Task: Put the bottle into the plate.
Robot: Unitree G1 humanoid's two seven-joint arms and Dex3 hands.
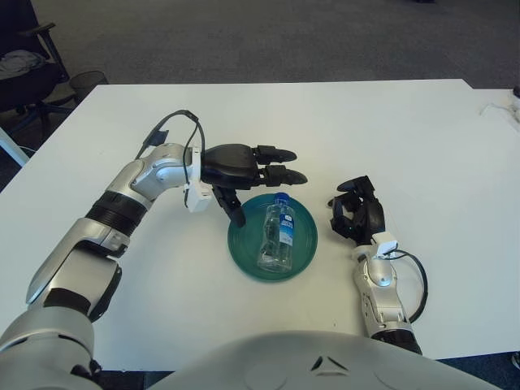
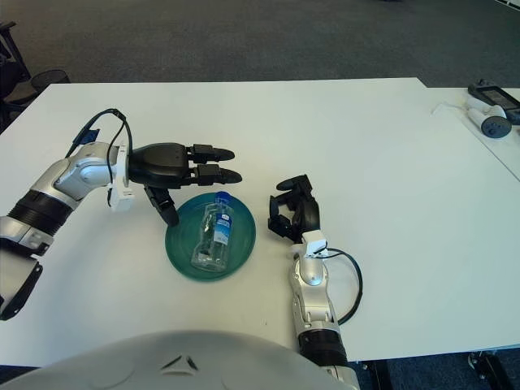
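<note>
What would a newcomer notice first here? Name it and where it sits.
The eye goes first to the green plate near the front middle of the white table, with a clear bottle lying in it, blue cap pointing away from the robot. Just behind the plate's far-left rim hovers the left hand, fingers spread and holding nothing. The right hand shows right of the plate.

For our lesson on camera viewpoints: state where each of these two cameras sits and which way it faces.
Left eye view: on the head, facing forward and down at the table; both arms show.
Right eye view: slightly rightward, same aim; both arms show.
Shared: bottle lying in the plate, left robot hand open just behind it, right robot hand beside the plate's right.
</note>
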